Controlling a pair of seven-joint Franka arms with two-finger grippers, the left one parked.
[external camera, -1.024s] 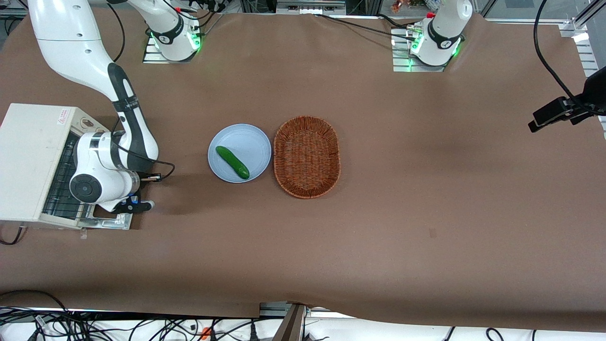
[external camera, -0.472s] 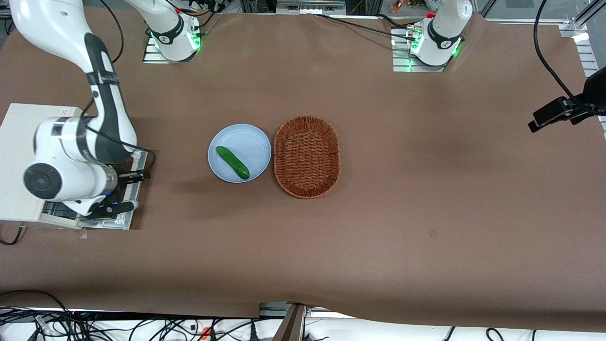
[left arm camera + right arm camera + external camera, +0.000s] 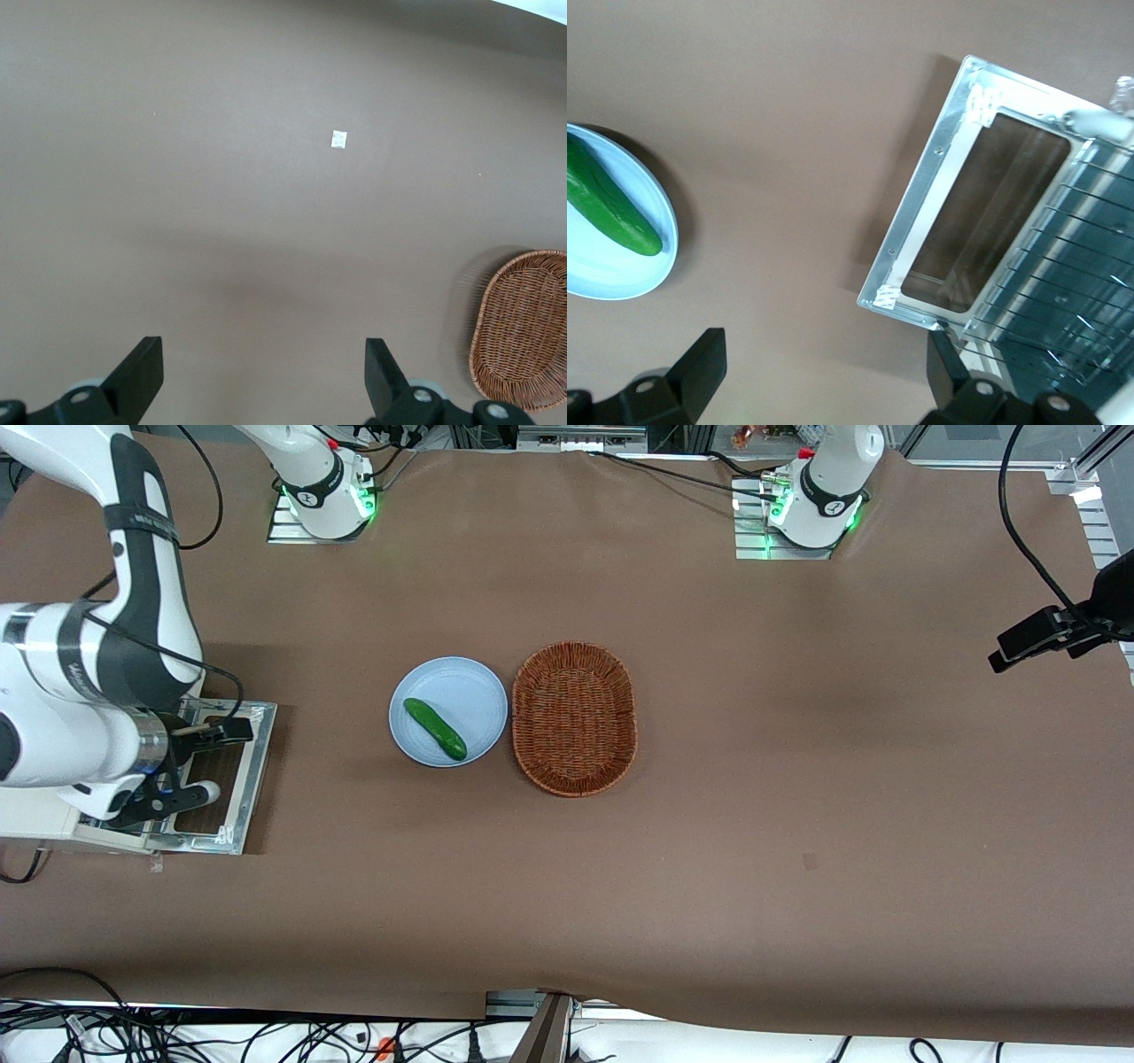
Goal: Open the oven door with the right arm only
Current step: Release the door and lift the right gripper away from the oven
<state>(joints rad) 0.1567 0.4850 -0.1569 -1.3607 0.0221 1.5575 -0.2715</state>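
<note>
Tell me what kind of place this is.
Likely a robotics lab bench set up as a mock kitchen: the gripper open above the lowered oven door, a cucumber on a plate, loose cables.

right arm (image 3: 80,708) lifts up and off toward its own end of the table; gripper (image 3: 190,766) now above the oven door (image 3: 232,779), fingers spread. Door now fully exposed, lying flat open on the table; rack (image 3: 1063,274) visible.
</note>
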